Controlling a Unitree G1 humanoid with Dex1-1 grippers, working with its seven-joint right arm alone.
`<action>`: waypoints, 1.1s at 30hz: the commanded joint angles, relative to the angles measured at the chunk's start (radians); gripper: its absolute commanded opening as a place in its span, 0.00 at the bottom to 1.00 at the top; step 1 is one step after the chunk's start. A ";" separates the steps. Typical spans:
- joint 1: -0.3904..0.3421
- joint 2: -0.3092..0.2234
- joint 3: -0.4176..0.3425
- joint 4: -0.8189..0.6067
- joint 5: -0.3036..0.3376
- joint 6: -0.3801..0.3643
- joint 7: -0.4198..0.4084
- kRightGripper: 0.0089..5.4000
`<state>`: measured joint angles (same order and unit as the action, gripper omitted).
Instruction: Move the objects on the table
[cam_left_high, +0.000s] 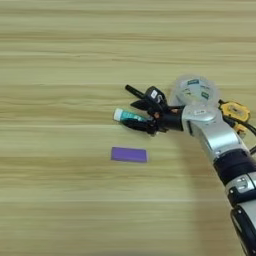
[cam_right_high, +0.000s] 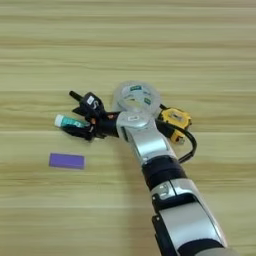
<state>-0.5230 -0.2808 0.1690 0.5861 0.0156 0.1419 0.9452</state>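
Two black fingers of right gripper (cam_left_high: 142, 115) straddled white green-labelled glue stick (cam_left_high: 126, 116), grip unconfirmed; we judged round stick might roll toward flat purple block (cam_left_high: 129, 154).

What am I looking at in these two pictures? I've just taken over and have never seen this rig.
Both pictures come from one stereo camera on the robot's head, looking straight down at the table; the right eye view simply reaches further right. The silver forearm is the robot's right arm, ending in a gripper with two black fingers. The fingers sit around a glue stick, one on each side; whether they grip it firmly I cannot tell. A black marker lies just beyond. A flat purple block lies apart, nearer the robot. Behind the wrist are a clear round thing and a yellow-and-black part.
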 joint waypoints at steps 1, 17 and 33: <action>-0.043 -0.023 0.005 -0.011 -0.011 -0.016 -0.011 0.50; -0.026 -0.052 0.058 0.019 -0.044 -0.052 0.031 0.29; -0.009 -0.127 0.149 0.133 -0.106 -0.149 0.082 0.29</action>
<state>-0.5753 -0.3386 0.2781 0.7057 -0.0121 -0.0357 1.0154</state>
